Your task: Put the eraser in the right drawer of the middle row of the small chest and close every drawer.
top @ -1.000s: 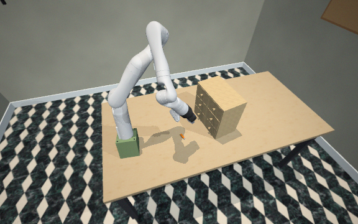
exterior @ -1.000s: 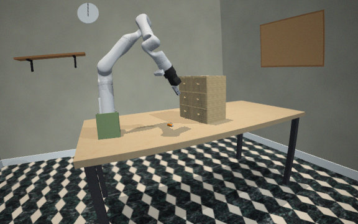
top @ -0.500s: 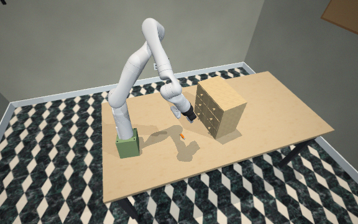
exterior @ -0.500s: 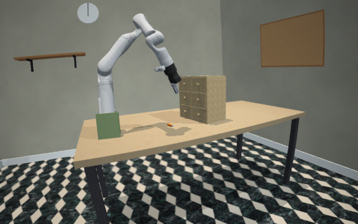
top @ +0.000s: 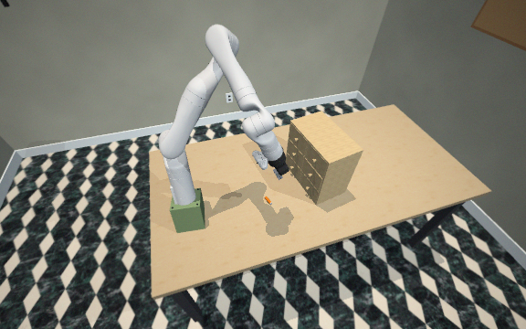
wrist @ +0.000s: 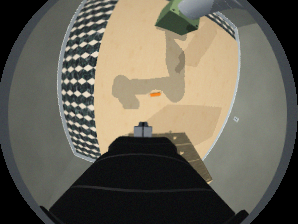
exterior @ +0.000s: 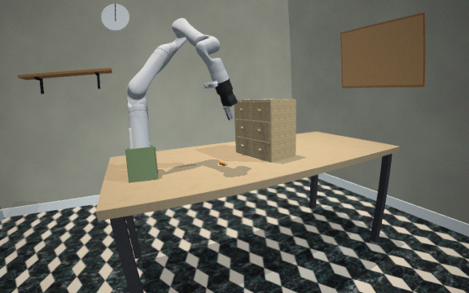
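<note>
Checkered floor and grey walls frame the desk (top: 382, 183) from the top view, where I use the chest (top: 324, 155) as my landmark. My claw (top: 280, 174) hangs just in front of the chest's drawer face, about level with the top row, fingers pinched fully together with nothing between them. The eraser (top: 268, 200), a small orange sliver, lies flat on the desk in front of the chest, on the arm's side and well apart from the claw. All drawers look pushed in from here.

From the exterior view, the claw (exterior: 228, 114) points down and toward the chest (exterior: 265, 128), its tip near the upper left part of the front and seemingly not touching; I cannot tell the gap exactly. The eraser (exterior: 221, 163) sits on the desk (exterior: 340, 150) in front of the chest, below and a little toward the base from the claw.

Through the wrist view, the claw's dark body fills the lower half, with the chest's drawer front just past it and the eraser (wrist: 154, 95) beyond, out on the desk.

I judge I'm at the drawer-opening step: nothing is carried, no drawer is out. Next I need to get the closed fingertips onto the handle of the middle row's right drawer and draw it out less than half its length, gently, so the chest doesn't slide. Only then do I fetch the eraser.
</note>
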